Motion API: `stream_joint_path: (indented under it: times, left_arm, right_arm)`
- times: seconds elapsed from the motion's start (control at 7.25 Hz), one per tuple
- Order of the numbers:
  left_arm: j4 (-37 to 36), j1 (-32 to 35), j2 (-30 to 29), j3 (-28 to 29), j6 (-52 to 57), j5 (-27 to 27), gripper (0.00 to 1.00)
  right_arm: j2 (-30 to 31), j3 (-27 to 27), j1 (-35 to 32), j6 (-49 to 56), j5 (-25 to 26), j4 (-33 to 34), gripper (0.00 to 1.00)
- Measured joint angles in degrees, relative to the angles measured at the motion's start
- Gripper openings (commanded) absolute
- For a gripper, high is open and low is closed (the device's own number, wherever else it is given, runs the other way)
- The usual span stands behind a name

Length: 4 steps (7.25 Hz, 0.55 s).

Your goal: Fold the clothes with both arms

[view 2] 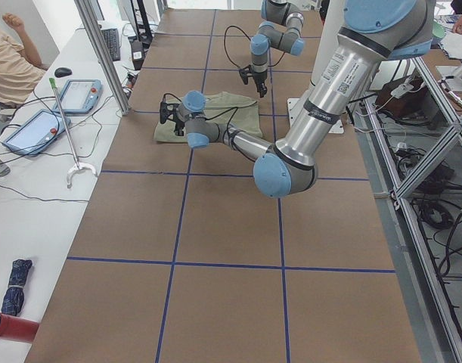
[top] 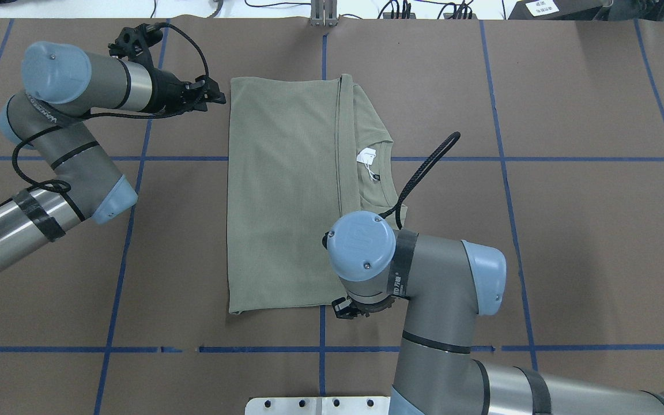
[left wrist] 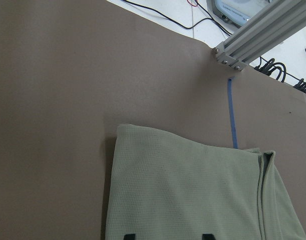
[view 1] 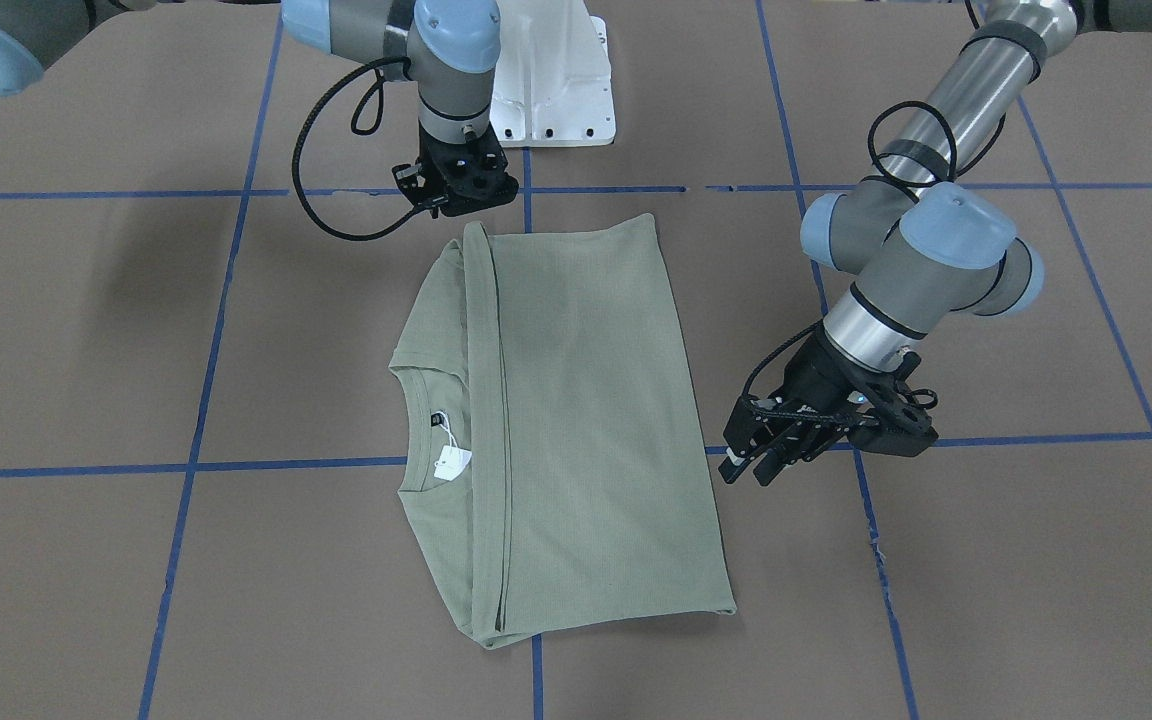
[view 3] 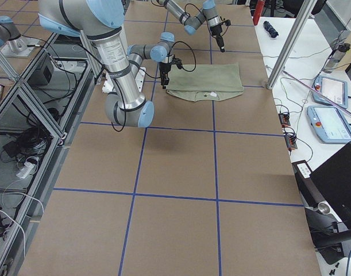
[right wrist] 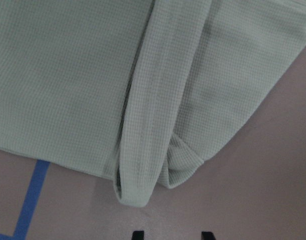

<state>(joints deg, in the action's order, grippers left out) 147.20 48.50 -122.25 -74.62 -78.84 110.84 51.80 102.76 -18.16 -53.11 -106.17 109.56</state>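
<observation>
— Overhead exterior view: how is the next fold best done?
— Probably all layers should be pinched and lifted evenly. Nearest, the right gripper (top: 346, 307) is held pointing down at the near edge of the shirt (top: 280, 190), jaws spread, empty. The shirt is laid flat on the table (top: 568, 242). Farthest, the left gripper (top: 217, 97) is angled low beside the far corner, jaws spread.

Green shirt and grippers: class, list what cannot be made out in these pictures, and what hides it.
Hang tag: its print is too small to read in any view.
Right gripper: in the overhead view its own wrist joint covers nearly all of it.
Green shirt: the folded top layer hides what lies beneath; the left wrist view cuts it off at the bottom edge.
Person: cut off by the left side view's edge.
</observation>
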Motion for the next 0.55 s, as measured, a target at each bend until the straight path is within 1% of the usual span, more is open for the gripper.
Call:
stream_joint_path:
  times: [0.28, 0.55]
  left_arm:
    - [0.08, -0.12, 0.52, 0.0, 0.0, -0.08, 0.54]
    - [0.11, -0.16, 0.78, 0.0, 0.0, -0.12, 0.54]
  right_arm:
    - [-3.96, -3.87, -0.09, 1.82, -0.77, 2.64, 0.49]
    - [-6.26, -6.72, -0.3, 2.71, -0.45, 3.29, 0.49]
